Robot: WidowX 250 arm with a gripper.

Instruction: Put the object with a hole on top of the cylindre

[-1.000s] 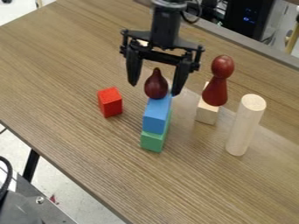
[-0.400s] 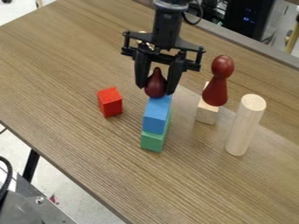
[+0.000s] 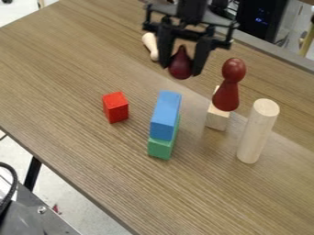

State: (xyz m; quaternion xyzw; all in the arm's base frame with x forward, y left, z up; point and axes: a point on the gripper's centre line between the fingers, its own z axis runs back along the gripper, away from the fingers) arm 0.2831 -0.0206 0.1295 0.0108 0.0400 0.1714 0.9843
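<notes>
Wood-grain tabletop (image 3: 76,149) beneath the work. I have the gripper (image 3: 180,69) closed around the dark red pear-shaped piece (image 3: 180,63), held aloft; I cannot make out its hole. Pale cylinder (image 3: 256,133) stands upright, top bare. Risks: too low a crossing could knock the pawn-shaped figure (image 3: 227,94); off-centre release could topple the piece.
</notes>
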